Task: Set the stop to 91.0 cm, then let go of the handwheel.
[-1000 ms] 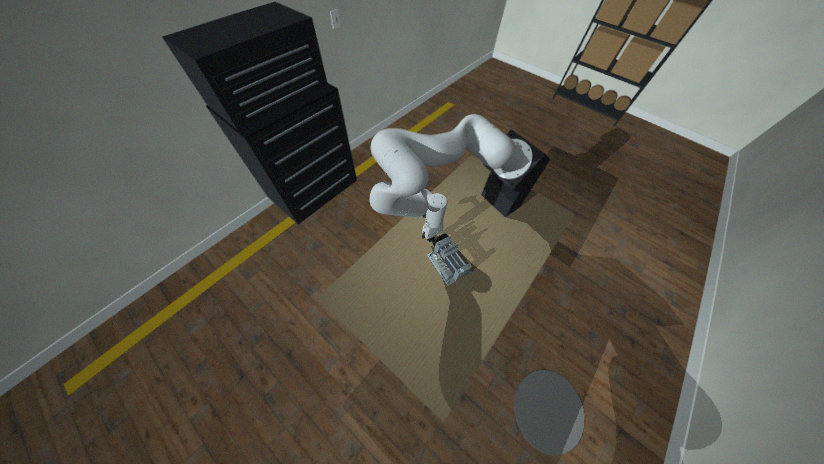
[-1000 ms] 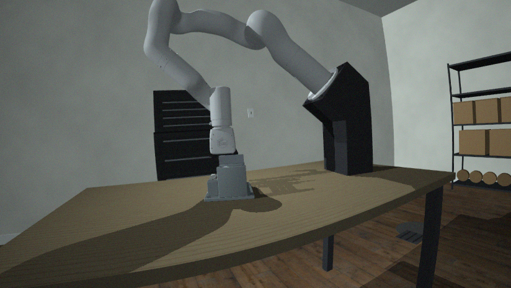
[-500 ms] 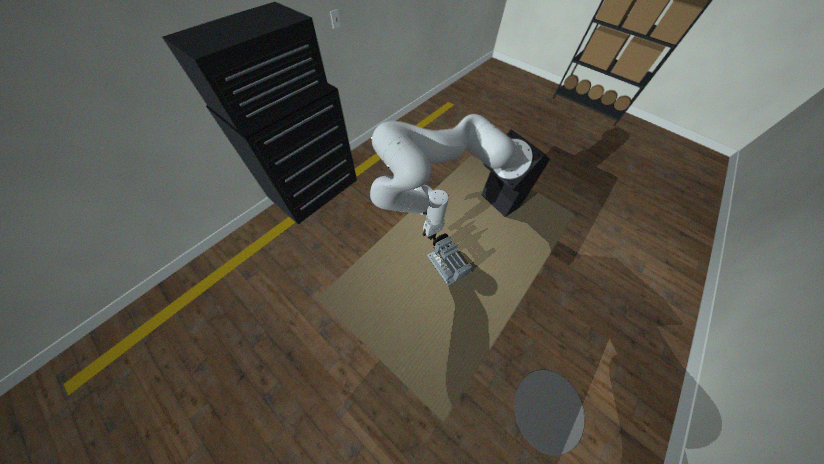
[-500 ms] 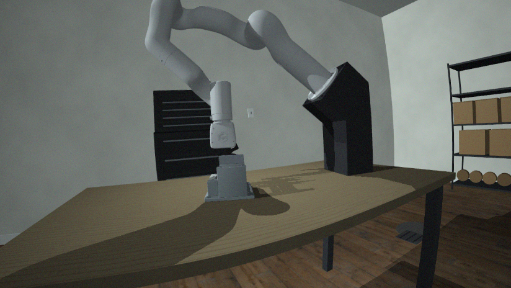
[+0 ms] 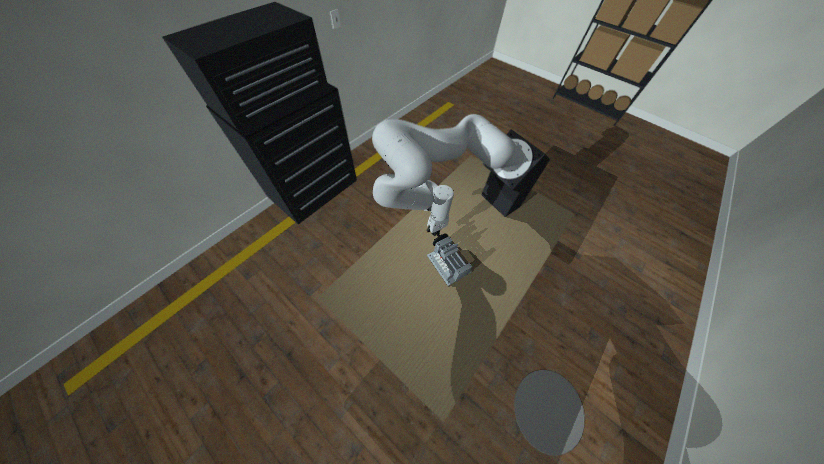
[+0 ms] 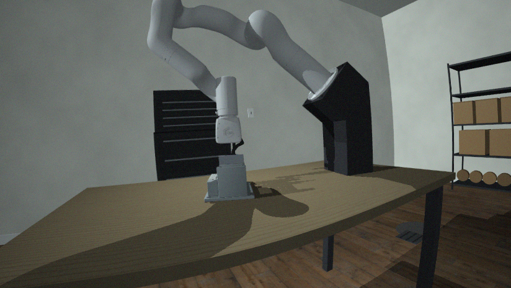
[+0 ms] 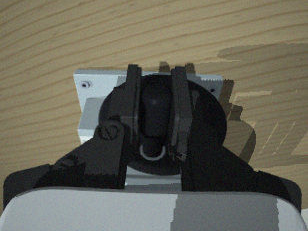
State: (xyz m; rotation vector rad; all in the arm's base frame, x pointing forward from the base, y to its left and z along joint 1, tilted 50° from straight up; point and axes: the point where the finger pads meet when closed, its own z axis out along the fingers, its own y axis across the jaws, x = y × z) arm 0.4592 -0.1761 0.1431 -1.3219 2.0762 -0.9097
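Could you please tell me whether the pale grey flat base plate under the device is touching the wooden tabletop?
Touching: the exterior view shows the base plate lying flat, its lower edge meeting the tabletop.

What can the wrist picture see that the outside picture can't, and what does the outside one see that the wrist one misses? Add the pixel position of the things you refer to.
Only the wrist view shows the round black handwheel [image 7: 212, 116] clearly, with its knob [image 7: 154, 106] between the gripper's [image 7: 155, 99] [image 6: 236, 151] two fingers.

Only the exterior view shows the black drawer cabinet [image 6: 185, 150], the shelf rack [image 6: 449, 125] with brown boxes [image 6: 472, 142], the wall switch [image 6: 250, 113] and the robot's black stand [image 6: 358, 125].

Both show the gripper, the wooden table top [image 7: 40, 39] [image 6: 142, 200] and part of the pale grey machine [image 7: 92, 119] [image 6: 231, 182].
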